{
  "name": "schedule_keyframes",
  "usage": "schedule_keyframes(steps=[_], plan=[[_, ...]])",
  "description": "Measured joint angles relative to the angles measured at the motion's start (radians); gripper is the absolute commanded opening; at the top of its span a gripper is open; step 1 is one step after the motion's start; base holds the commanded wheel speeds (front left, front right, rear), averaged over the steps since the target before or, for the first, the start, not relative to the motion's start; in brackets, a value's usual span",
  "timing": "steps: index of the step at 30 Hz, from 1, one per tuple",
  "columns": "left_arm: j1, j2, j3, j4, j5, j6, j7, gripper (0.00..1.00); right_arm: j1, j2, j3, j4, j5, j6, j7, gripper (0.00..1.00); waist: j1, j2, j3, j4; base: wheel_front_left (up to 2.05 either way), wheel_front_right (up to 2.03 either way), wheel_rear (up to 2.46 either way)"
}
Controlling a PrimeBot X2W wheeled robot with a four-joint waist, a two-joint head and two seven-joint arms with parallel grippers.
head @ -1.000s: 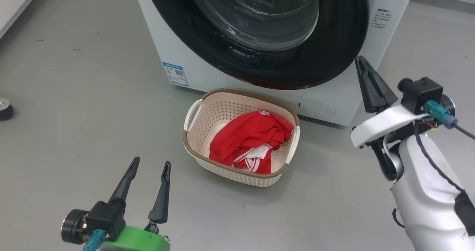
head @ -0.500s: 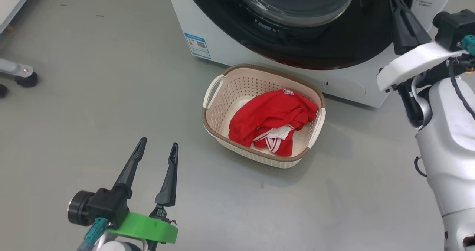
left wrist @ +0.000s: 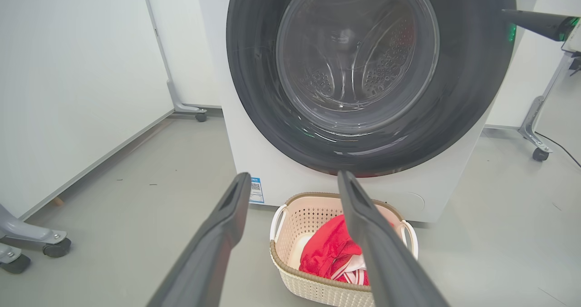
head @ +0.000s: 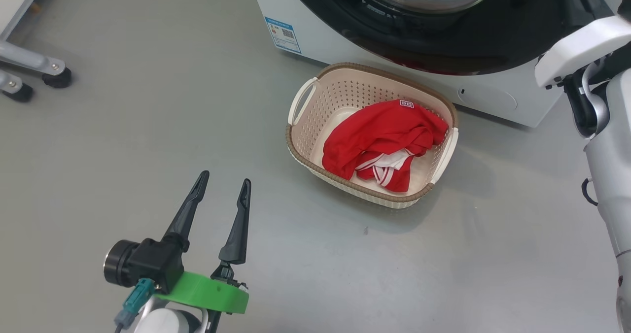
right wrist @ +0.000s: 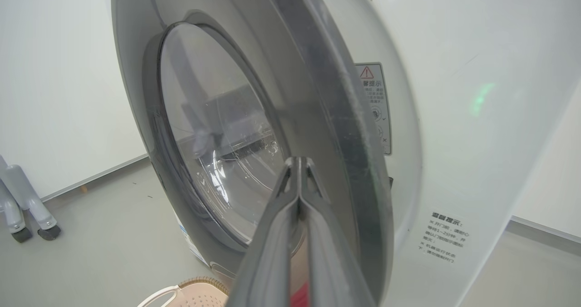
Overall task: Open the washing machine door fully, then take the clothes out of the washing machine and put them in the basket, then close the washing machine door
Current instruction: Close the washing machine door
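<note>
**Near.** My left tool [head: 225, 178] hangs over the bare floor [head: 123, 126] at the lower left of the head view. Its two dark fingers [left wrist: 222, 225] stand wide apart and grip nothing.

**Middle.** Beyond it and to the right, the basket [head: 345, 96] stands on the floor, just in front of the machine [head: 315, 42]. The clothes [head: 379, 136] lie inside the basket as one red heap with white trim, toward its right half and below the rim.

**Far.** Behind the basket rises the white front of the machine, with a blue label [head: 282, 34] at its lower left corner. The door [left wrist: 467, 93] stands ajar, and through its glass the perforated drum [left wrist: 381, 71] shows.

**Farthest.** My right tool [right wrist: 297, 161] is raised beside the door's right edge. Its fingers are pressed together with nothing between them, and the tips sit over the black rim. I cannot tell whether they touch the rim.
</note>
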Motion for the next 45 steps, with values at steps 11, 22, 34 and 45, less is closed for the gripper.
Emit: schedule_keyframes(steps=[11,22,34,45], plan=[[-0.021,-0.011,-0.023,0.004,-0.004,-0.003,-0.001,1.00,-0.094,-0.039,0.029,0.052,-0.002,0.000,0.009,0.00,0.0000,0.0000,0.041,0.029,0.00,0.00,0.00],[-0.039,-0.017,-0.030,-0.003,-0.011,-0.003,-0.001,1.00,-0.205,-0.068,0.060,0.098,-0.015,0.009,0.029,0.00,0.0000,0.0000,0.091,0.050,0.00,0.00,0.00],[-0.071,-0.022,-0.036,-0.018,-0.014,-0.003,-0.004,1.00,-0.266,-0.090,0.022,0.169,-0.019,0.007,0.001,0.00,0.0000,0.0000,0.119,0.057,0.00,0.00,0.00],[-0.089,-0.024,-0.051,-0.005,-0.016,-0.003,-0.004,1.00,-0.268,-0.084,0.046,0.211,-0.018,0.007,-0.053,0.00,0.0000,0.0000,0.103,0.058,0.00,0.00,0.00]])
